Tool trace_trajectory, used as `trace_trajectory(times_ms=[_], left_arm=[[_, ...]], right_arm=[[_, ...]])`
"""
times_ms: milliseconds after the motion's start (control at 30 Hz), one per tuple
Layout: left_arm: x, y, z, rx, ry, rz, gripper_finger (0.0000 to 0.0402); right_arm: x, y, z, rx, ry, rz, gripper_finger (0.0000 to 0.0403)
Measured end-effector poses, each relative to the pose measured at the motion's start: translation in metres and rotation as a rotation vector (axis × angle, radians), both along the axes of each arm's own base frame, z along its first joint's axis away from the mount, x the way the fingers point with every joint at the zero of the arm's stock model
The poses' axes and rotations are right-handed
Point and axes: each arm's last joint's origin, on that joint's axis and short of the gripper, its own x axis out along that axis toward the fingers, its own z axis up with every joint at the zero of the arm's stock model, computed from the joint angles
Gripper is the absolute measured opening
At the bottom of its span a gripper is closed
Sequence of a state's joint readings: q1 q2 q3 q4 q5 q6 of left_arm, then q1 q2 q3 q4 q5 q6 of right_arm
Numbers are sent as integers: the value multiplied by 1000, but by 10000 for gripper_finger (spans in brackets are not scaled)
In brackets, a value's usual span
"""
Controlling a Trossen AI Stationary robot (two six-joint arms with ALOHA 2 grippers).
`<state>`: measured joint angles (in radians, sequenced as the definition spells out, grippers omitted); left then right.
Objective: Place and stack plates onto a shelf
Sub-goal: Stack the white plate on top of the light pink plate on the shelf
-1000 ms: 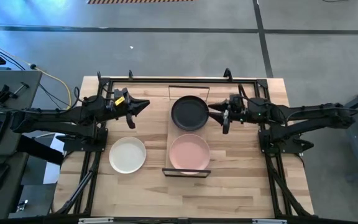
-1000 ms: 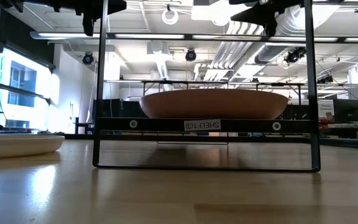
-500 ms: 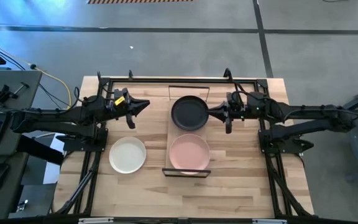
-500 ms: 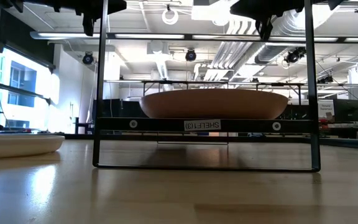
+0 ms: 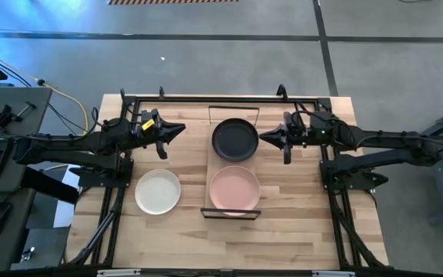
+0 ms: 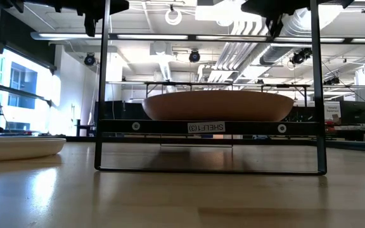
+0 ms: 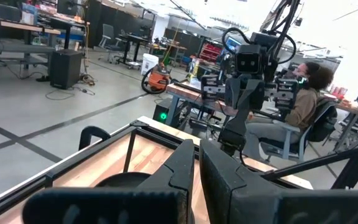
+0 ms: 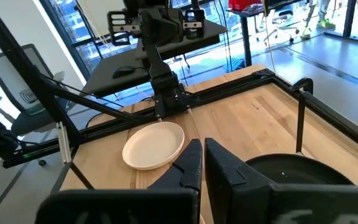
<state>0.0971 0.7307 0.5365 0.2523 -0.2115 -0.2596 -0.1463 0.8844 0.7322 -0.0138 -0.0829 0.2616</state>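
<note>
On the narrow pale shelf (image 5: 210,165) mid-bench, a glossy black plate (image 5: 234,139) sits toward the far edge, a matte pink plate (image 5: 234,189) nearer. A cream plate (image 5: 158,191) lies left on the bench (image 5: 298,223). The left gripper (image 5: 177,129) and the right gripper (image 5: 264,137) are both pressed together.

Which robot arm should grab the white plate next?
Probably the left. The left gripper hovers on the cream-white plate's side of the table; the right gripper sits beyond the shelf.

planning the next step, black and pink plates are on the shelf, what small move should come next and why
Probably lower the left gripper toward the cream plate, the only plate in view off the shelf, on the table on that arm's side. The right gripper hangs shut beside the black plate.
</note>
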Motion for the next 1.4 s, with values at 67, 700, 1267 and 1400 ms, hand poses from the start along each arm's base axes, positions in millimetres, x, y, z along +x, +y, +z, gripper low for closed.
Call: trace_trajectory(times_ms=[67, 700, 1267, 1400], left_arm=[[0, 0, 0, 0, 0, 0, 17], [0, 0, 0, -19, -6, 0, 17], [-12, 18, -39, -466, 829, 256, 129], [-12, 12, -63, -548, 1121, 204, 166]], right_arm=[[-8, 1, 3, -1, 0, -2, 0], [-23, 3, -44, 109, -45, -44, 0], [-22, 2, -44, 175, -95, -53, 0], [-22, 2, -44, 175, -95, -54, 0]])
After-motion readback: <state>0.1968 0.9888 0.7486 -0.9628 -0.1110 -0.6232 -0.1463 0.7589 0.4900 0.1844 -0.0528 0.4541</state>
